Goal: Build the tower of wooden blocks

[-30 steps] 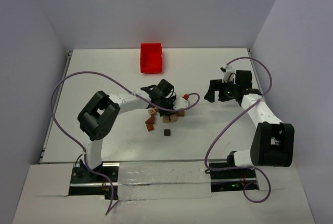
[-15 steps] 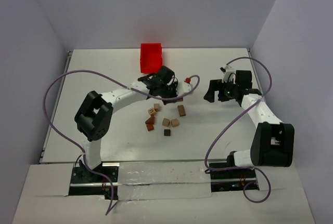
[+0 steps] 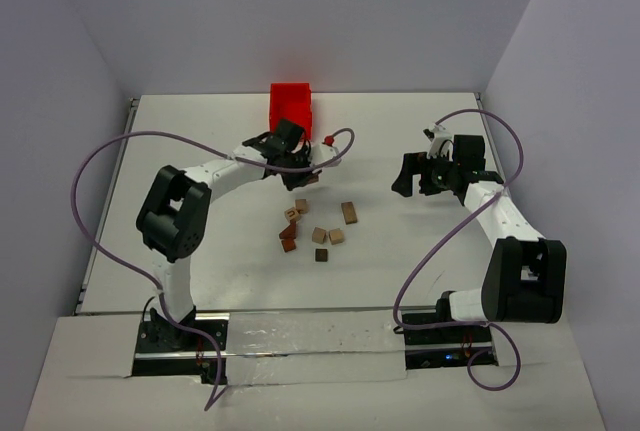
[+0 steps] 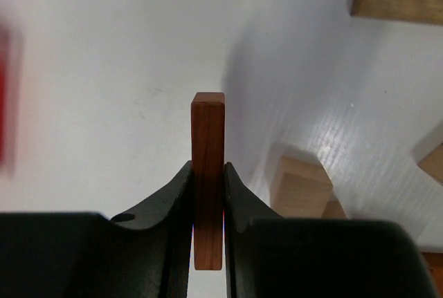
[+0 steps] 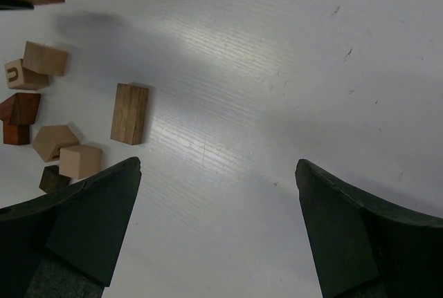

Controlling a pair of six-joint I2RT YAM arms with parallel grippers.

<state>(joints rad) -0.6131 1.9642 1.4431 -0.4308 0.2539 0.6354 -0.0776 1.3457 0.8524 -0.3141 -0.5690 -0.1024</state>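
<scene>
The left gripper (image 4: 208, 173) clamped a thin reddish-brown block (image 4: 208, 132) just before the red bin (image 3: 291, 111); the right gripper (image 5: 217, 166) gaped empty, well right of it. Loose wooden blocks (image 3: 318, 235) lay unstacked on the white table (image 3: 380, 121), nearer than the bin; grey walls (image 3: 300, 11) rose beyond.

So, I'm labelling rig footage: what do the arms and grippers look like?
The left arm and right arm have white links and bulky black joints. The left gripper and right gripper are black, two-fingered. A purple cable loops along each arm.
</scene>
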